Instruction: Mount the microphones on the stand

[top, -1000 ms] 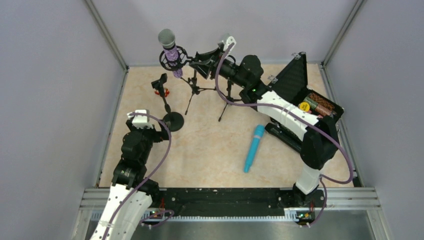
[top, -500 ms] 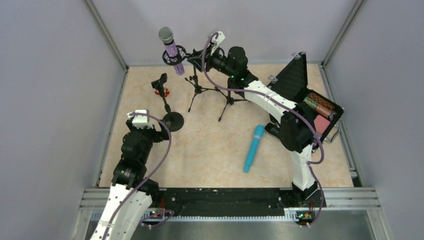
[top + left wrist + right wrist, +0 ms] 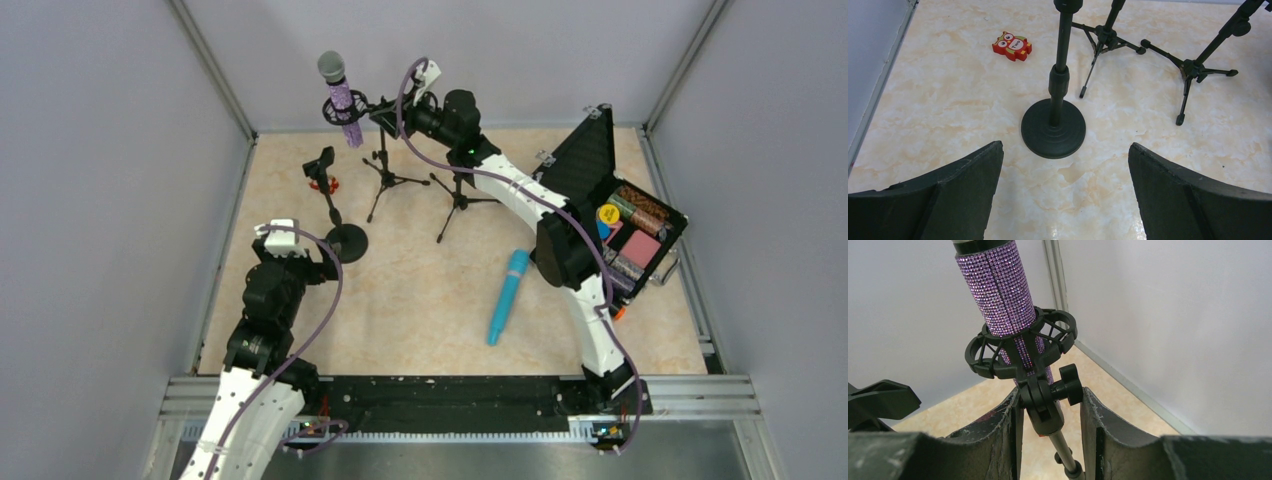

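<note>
Turquoise mic [image 3: 508,296] looks stiff and slick; take it mid-barrel. Left fingers [image 3: 948,200] gape; right fingers [image 3: 1118,440] straddle stand [image 3: 1040,400], grip unclear.

Glittery microphone [image 3: 996,290] — matt black stand [image 3: 1040,401].

A glittery purple microphone [image 3: 998,290] upright through a black shock mount ring [image 3: 983,352], swivel joint [image 3: 1040,402] with knob [image 3: 1070,385] just below the ring, right gripper [image 3: 1051,395] closed on either side of that joint, stand pole [image 3: 1063,450] running down beneath, a black clip [image 3: 878,400] lower left of the ring.
</note>
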Robot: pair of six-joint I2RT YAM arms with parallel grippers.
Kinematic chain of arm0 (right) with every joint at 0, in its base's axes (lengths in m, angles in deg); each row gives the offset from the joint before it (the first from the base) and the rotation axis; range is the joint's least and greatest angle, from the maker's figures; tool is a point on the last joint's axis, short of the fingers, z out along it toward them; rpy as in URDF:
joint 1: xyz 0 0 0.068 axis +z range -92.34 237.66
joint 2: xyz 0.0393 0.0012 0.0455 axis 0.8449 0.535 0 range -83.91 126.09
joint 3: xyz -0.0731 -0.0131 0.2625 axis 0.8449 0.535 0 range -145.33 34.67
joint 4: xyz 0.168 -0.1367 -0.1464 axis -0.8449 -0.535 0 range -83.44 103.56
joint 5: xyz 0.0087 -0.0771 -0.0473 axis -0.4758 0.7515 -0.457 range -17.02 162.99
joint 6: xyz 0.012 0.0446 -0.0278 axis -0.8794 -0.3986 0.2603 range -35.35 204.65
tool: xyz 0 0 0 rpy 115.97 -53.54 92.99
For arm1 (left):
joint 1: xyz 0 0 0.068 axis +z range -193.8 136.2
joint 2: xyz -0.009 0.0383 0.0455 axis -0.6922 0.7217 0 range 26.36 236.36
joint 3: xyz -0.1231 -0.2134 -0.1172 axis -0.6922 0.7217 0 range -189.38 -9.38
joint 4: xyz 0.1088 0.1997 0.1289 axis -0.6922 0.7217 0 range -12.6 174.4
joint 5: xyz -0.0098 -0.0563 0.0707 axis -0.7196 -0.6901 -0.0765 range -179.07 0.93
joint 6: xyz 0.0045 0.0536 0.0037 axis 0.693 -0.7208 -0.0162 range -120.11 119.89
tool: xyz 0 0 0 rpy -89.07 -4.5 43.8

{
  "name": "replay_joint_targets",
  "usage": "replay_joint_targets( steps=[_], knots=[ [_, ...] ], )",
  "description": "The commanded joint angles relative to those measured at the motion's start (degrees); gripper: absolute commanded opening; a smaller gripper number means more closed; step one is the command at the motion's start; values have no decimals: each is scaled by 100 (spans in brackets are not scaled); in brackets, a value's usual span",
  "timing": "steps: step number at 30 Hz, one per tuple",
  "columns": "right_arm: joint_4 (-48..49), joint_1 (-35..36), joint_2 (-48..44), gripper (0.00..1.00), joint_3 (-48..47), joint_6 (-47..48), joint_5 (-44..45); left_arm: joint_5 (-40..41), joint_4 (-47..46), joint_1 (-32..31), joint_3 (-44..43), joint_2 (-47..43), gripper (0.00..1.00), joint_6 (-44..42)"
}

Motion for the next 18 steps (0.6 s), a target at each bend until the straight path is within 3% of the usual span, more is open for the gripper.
replay_joint_targets(
  steps=[1, 18],
  knots=[
    [824, -33, -65, 0, -523, -324, 16, 17, -244, 16, -75, 15, 99, -49],
    [345, -7, 110, 0, -115, 50, 319, -2, -247, 16, -75, 43, 99, -55]
  ],
)
